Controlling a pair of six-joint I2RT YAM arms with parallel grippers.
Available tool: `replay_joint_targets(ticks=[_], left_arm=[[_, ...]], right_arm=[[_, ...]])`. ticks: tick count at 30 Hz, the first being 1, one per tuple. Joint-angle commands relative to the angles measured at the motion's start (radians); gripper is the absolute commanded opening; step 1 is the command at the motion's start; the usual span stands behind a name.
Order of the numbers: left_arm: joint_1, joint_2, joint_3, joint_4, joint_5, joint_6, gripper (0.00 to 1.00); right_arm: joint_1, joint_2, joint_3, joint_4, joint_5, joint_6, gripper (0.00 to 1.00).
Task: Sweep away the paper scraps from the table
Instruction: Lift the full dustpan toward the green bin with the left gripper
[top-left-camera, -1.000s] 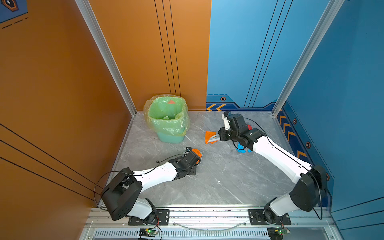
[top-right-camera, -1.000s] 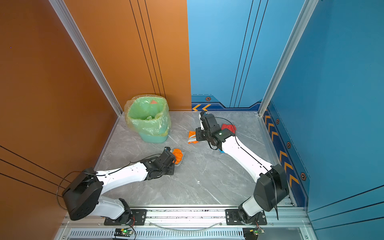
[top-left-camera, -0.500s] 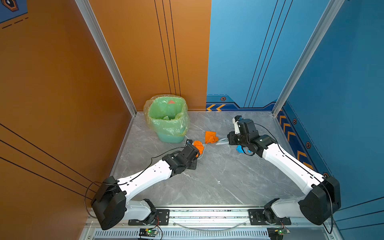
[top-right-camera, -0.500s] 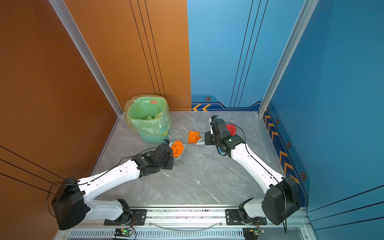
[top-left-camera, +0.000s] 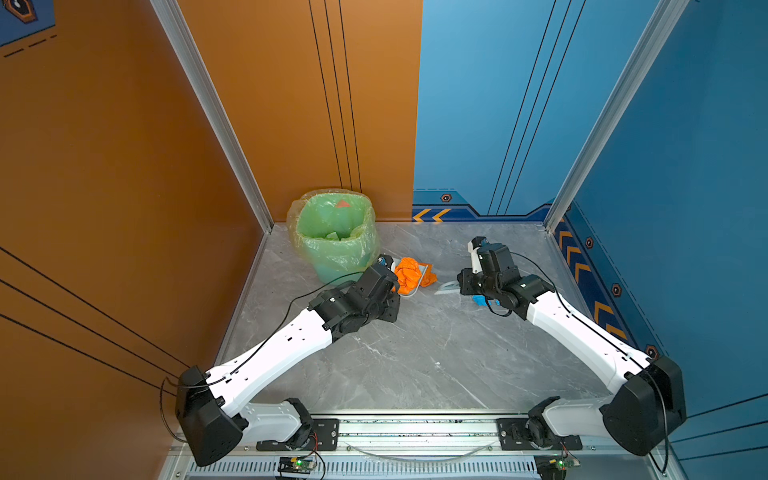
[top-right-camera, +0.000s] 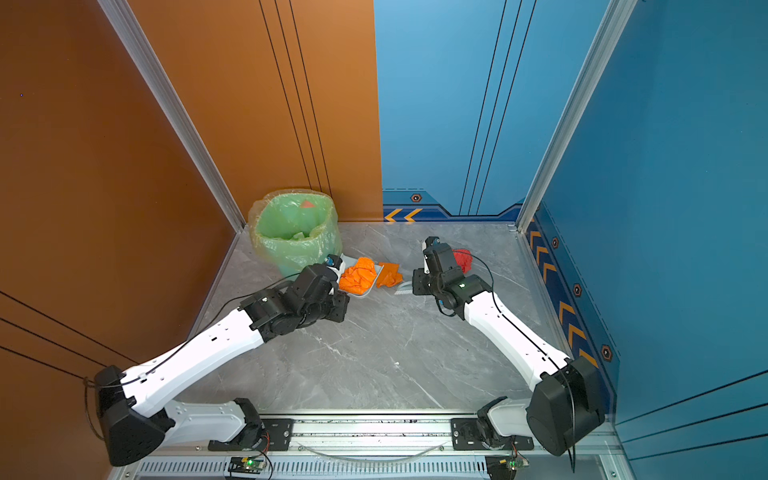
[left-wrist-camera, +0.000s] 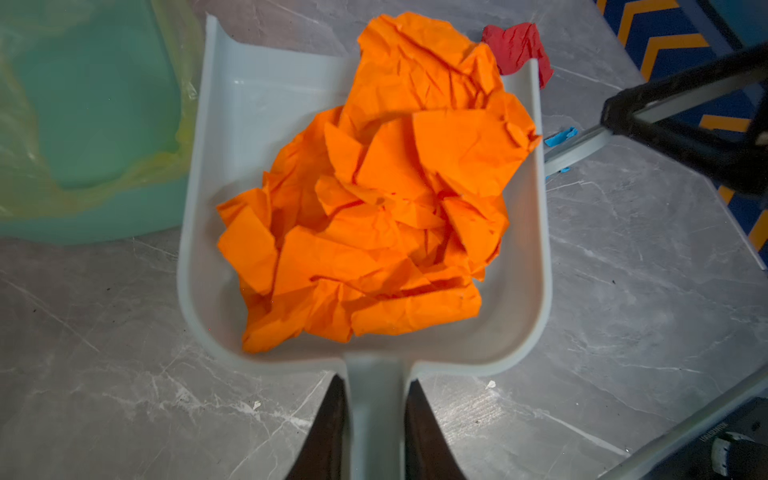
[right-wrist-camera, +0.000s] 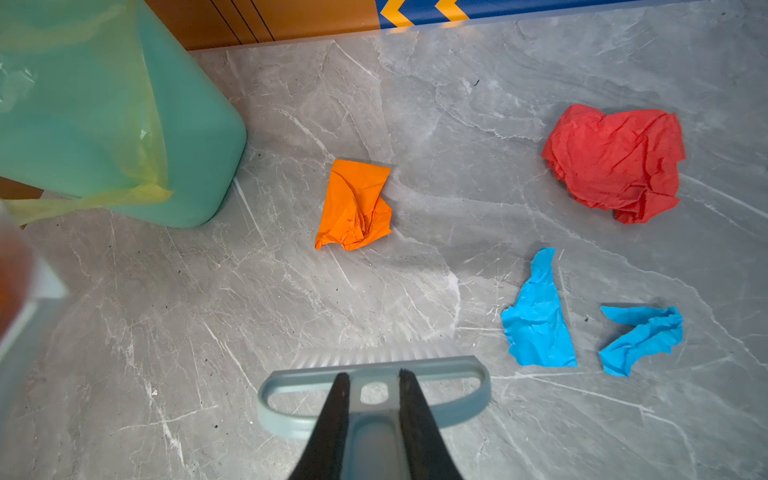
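Note:
My left gripper (left-wrist-camera: 376, 380) is shut on the handle of the pale grey dustpan (left-wrist-camera: 257, 108), which is held above the table (top-left-camera: 415, 353) beside the bin. A big orange wad (left-wrist-camera: 374, 208) fills the pan, seen in both top views (top-right-camera: 358, 276). My right gripper (right-wrist-camera: 371, 376) is shut on the grey-blue brush (right-wrist-camera: 457, 370), bristles above the table. Ahead of the brush lie a small orange scrap (right-wrist-camera: 355, 205), a red wad (right-wrist-camera: 615, 162) and two bright blue scraps (right-wrist-camera: 538, 316) (right-wrist-camera: 642, 336). The small orange scrap (top-right-camera: 390, 274) lies on the table below the pan.
The green bag-lined bin (top-left-camera: 334, 237) stands at the back left corner, right beside the dustpan, with paper inside. Orange and blue walls close the table on three sides. Aluminium rails (top-left-camera: 415, 428) run along the front edge by the arm bases.
The left arm has lifted the loaded dustpan off the table, up beside the bin and above the small orange scrap. The right arm has drawn the brush back to the right, off that scrap.

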Motion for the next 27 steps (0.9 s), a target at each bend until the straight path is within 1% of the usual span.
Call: replay_joint_targets(ticks=[1,8,13,18,20,23,27], left_arm=[[0.009,-0.015,0.077,-0.073,0.030,0.050,0.00],[0.078,0.014,0.228,-0.144,0.078,0.086,0.00],[0.184,0.062,0.355,-0.192,0.154,0.088,0.00],[0.283,0.105,0.448,-0.192,0.205,0.060,0.00],[0.324,0.128,0.475,-0.192,0.228,0.050,0.00],[0.392,0.163,0.507,-0.190,0.293,0.026,0.00],[0.459,0.201,0.538,-0.183,0.367,0.009,0.00]], right_arm=[[-0.010,-0.027,-0.019,0.025,-0.012,0.017,0.00],[-0.015,-0.036,-0.040,0.040,-0.022,0.016,0.00],[-0.019,-0.028,-0.044,0.045,-0.038,0.018,0.00],[-0.020,-0.030,-0.046,0.048,-0.041,0.019,0.00],[-0.020,-0.029,-0.048,0.049,-0.043,0.019,0.00],[-0.020,-0.031,-0.047,0.049,-0.043,0.019,0.00],[-0.022,-0.032,-0.049,0.048,-0.045,0.020,0.00]])
